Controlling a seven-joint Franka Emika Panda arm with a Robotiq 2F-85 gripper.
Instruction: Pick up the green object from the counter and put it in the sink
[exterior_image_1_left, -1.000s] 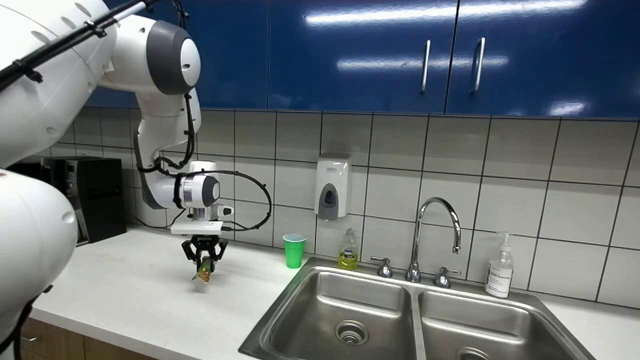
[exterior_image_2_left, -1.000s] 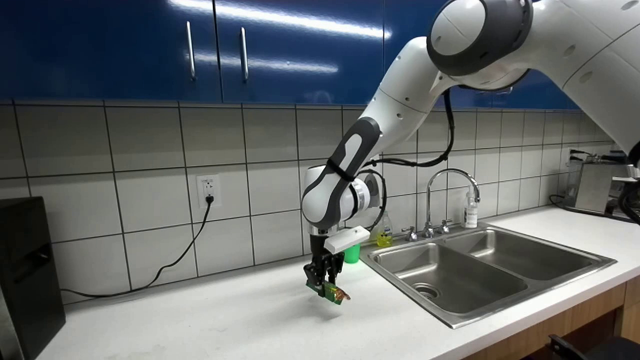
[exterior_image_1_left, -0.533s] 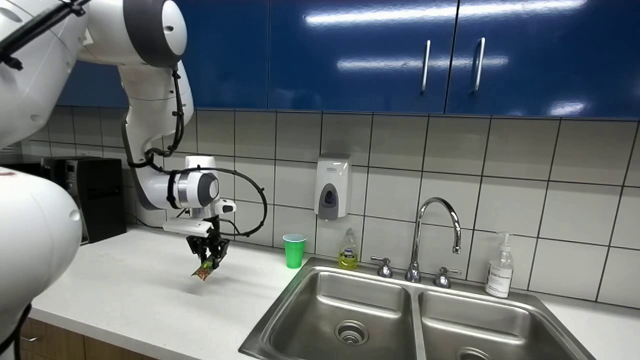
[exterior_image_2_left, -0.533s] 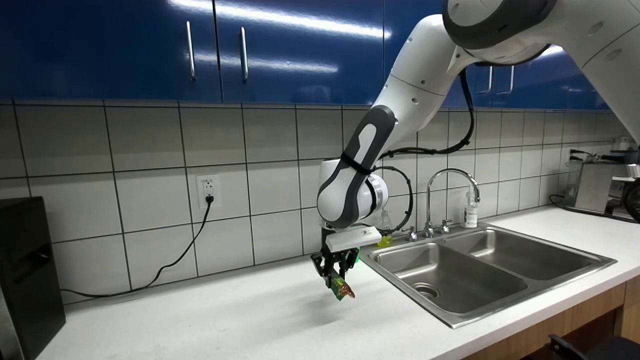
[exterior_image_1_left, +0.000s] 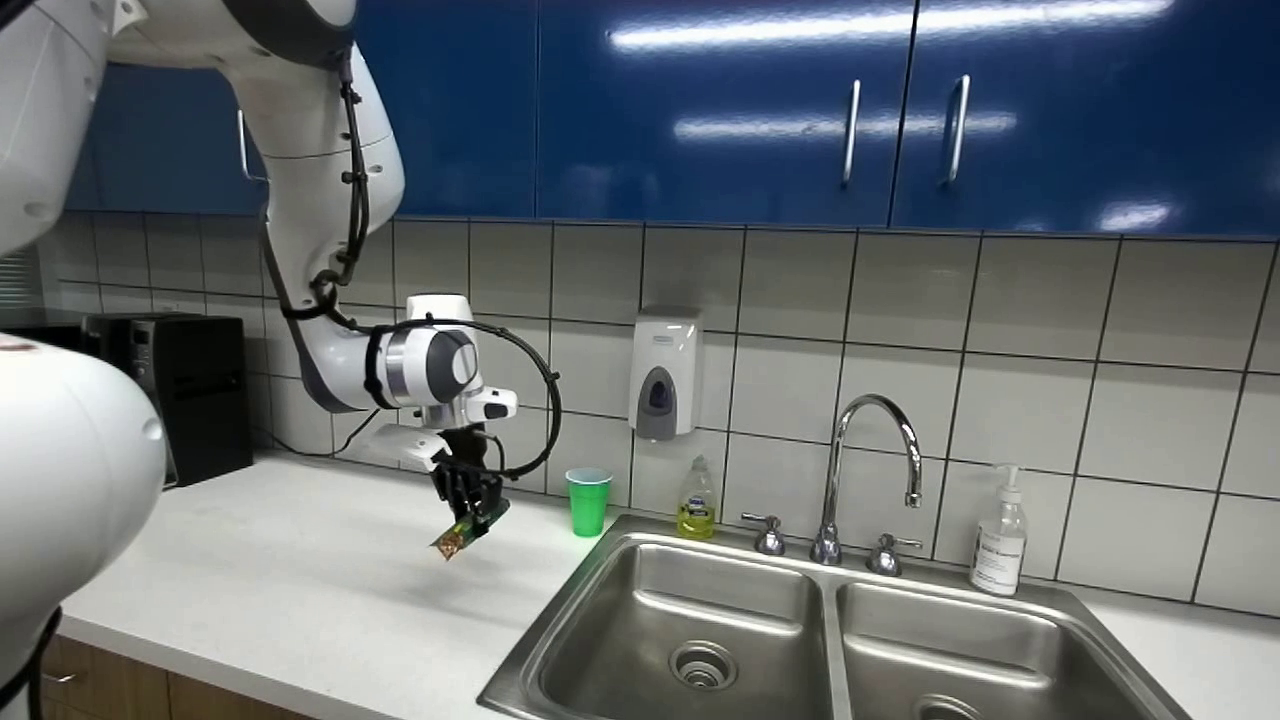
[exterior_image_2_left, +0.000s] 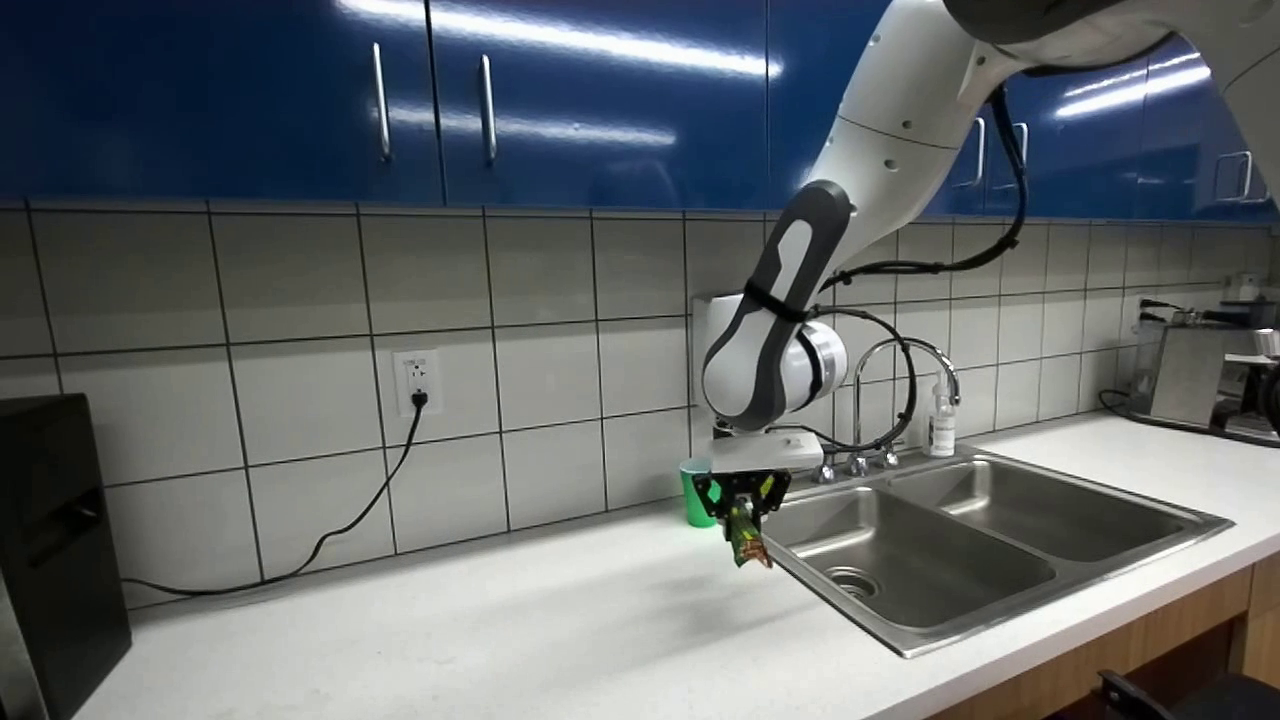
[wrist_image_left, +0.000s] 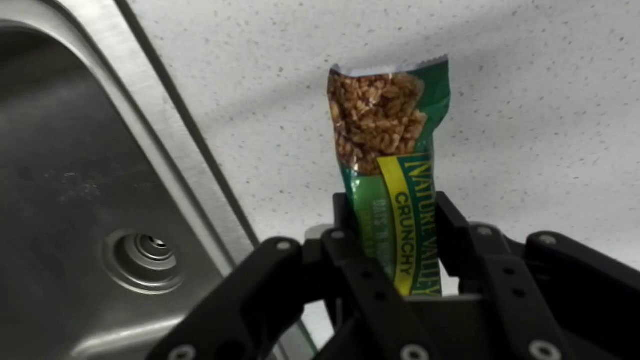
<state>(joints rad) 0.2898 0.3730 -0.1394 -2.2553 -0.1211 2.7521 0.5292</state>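
The green object, a flat green snack-bar packet with a yellow stripe and a granola picture, is held by my gripper. It shows in both exterior views (exterior_image_1_left: 456, 541) (exterior_image_2_left: 747, 546) and in the wrist view (wrist_image_left: 387, 150). My gripper (exterior_image_1_left: 476, 516) (exterior_image_2_left: 742, 517) (wrist_image_left: 392, 220) is shut on the packet's sides, with one end sticking out past the fingers. The packet hangs tilted above the white counter (exterior_image_1_left: 280, 600) (exterior_image_2_left: 420, 640), near the sink's edge. The steel double-basin sink (exterior_image_1_left: 720, 575) (exterior_image_2_left: 960, 580) lies beside it; one basin with its drain shows in the wrist view (wrist_image_left: 65, 210).
A green cup (exterior_image_1_left: 588, 503) (exterior_image_2_left: 695, 497) stands on the counter close to the gripper, by the sink's corner. A yellow soap bottle (exterior_image_1_left: 697, 508), the chrome faucet (exterior_image_1_left: 832, 470) and a pump bottle (exterior_image_1_left: 1000, 550) line the sink's back. A black appliance (exterior_image_1_left: 195, 390) stands at the counter's end.
My gripper has carried the packet over the counter toward the sink and turned it about the wrist. It stays shut on the packet.
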